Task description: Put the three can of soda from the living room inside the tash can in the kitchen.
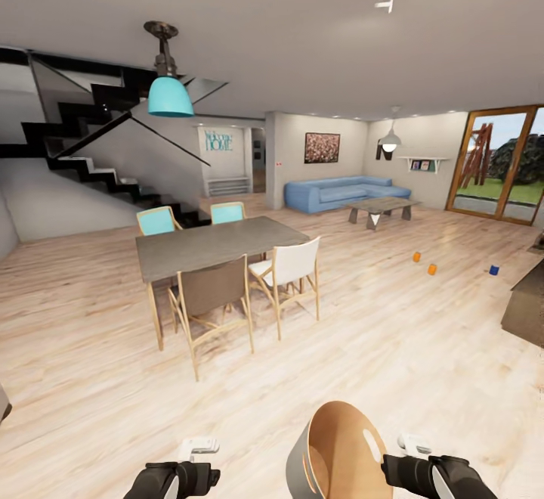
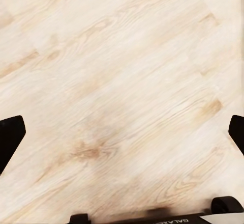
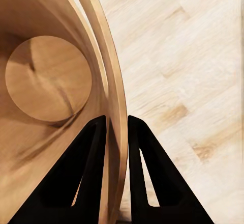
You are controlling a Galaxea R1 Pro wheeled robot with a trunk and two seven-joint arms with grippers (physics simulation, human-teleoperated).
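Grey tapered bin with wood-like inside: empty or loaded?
Empty. The grey tapered bin shows a bare round wooden bottom in the right wrist view, its wall pinched by the right gripper.

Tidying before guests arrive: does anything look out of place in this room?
Yes. Three soda cans stand on the bare wood floor past the dining table: two orange and one blue.
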